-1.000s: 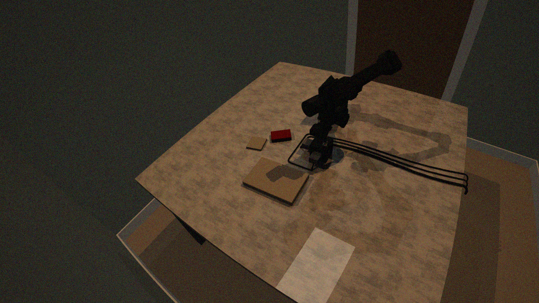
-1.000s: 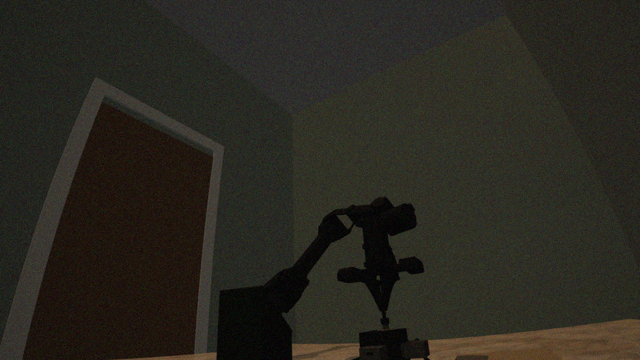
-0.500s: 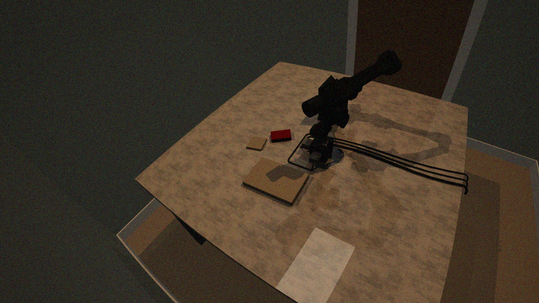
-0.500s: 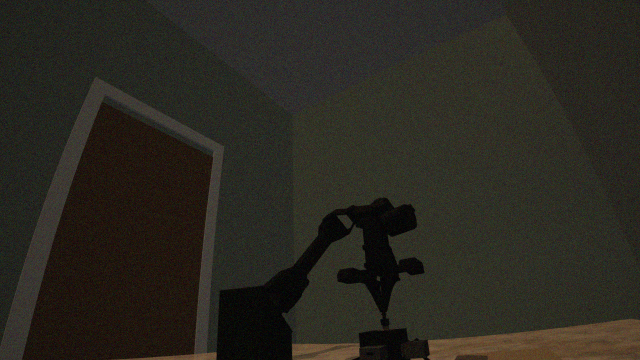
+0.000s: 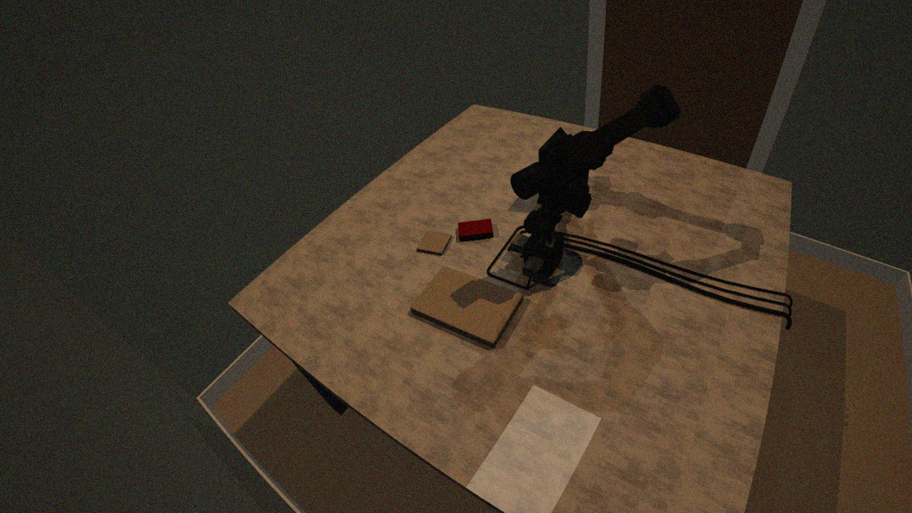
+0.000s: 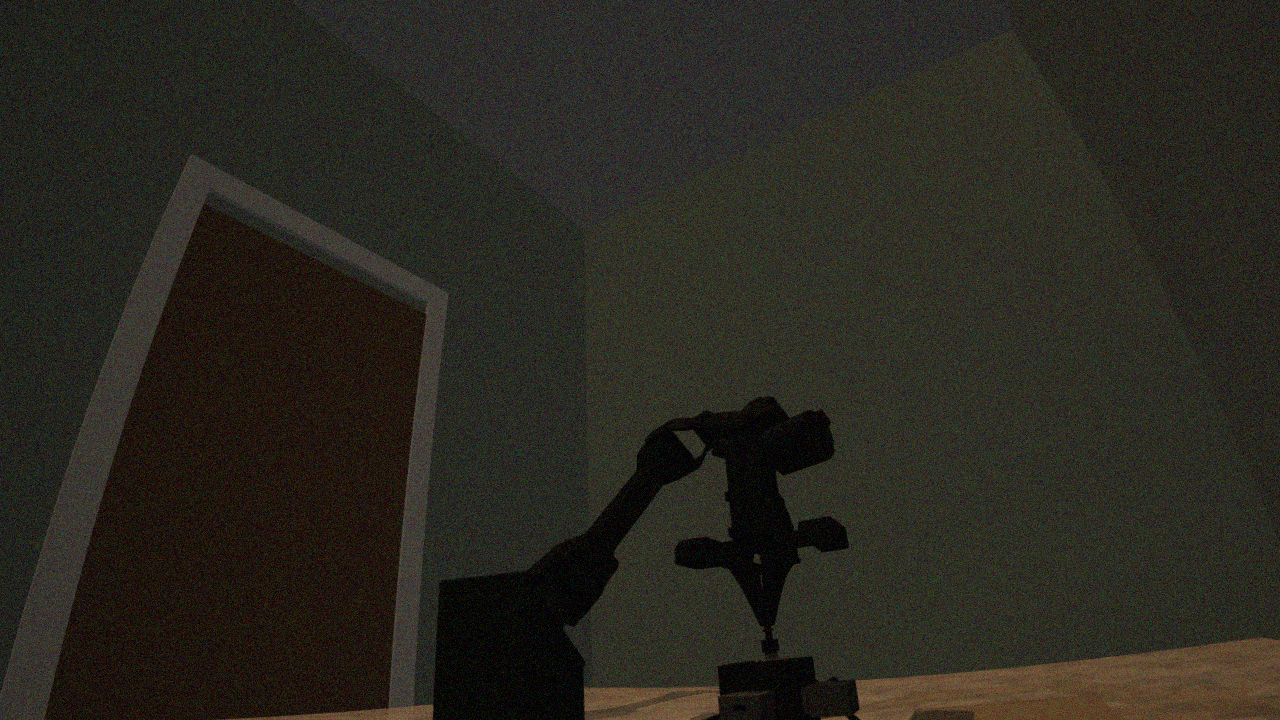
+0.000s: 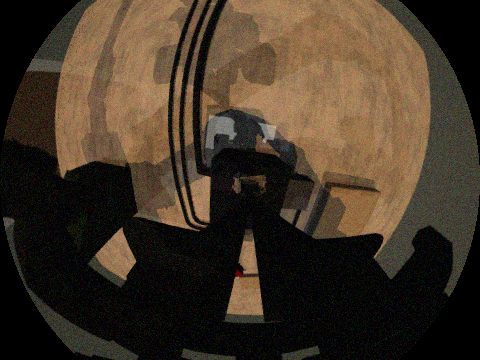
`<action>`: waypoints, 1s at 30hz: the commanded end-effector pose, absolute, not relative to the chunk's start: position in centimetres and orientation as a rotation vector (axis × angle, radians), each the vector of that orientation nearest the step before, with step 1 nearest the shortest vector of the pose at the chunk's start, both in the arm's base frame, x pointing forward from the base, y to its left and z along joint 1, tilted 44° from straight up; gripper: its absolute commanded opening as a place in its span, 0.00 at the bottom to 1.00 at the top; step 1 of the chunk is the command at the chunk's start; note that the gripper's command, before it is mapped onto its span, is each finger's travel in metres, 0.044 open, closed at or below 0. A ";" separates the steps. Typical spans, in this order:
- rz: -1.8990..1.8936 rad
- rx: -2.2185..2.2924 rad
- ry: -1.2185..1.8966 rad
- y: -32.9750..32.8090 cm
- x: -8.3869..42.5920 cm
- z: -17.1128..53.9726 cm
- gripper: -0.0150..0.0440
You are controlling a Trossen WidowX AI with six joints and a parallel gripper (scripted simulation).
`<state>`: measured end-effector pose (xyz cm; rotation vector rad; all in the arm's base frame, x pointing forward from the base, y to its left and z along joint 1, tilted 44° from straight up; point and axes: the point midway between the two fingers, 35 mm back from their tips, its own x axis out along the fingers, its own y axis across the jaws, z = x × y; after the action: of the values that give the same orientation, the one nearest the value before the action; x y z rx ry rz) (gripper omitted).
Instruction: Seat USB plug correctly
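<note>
The power cube (image 6: 789,682) (image 7: 221,185) is a dark block on the table. The dark USB plug (image 6: 768,643) stands upright over its top, with a short strip of lighter metal showing between plug body and cube. How deep the metal sits, and which way round it is, cannot be told. My gripper (image 6: 767,625) points straight down and is shut on the plug's upper end. In the wrist view the dark fingers meet over the cube and hide most of the plug and socket. In the top view the arm covers the plug.
Grey plugs (image 6: 745,704) (image 6: 830,695) sit at the cube's sides. Black cables (image 5: 669,268) (image 7: 175,100) run to the table edge. A red block (image 5: 474,229), small tan square (image 5: 434,242), tan board (image 5: 465,318) (image 7: 362,210) and white sheet (image 5: 535,446) lie on the table.
</note>
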<state>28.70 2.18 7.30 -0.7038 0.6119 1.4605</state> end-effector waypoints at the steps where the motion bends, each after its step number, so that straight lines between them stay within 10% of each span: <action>1: 1.459 -0.699 0.613 2.3 28.7 7.3 0.25; 30: 1.459 -0.699 0.613 2.5 28.7 7.0 0.25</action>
<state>28.71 2.44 7.06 -0.7041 0.6115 1.4603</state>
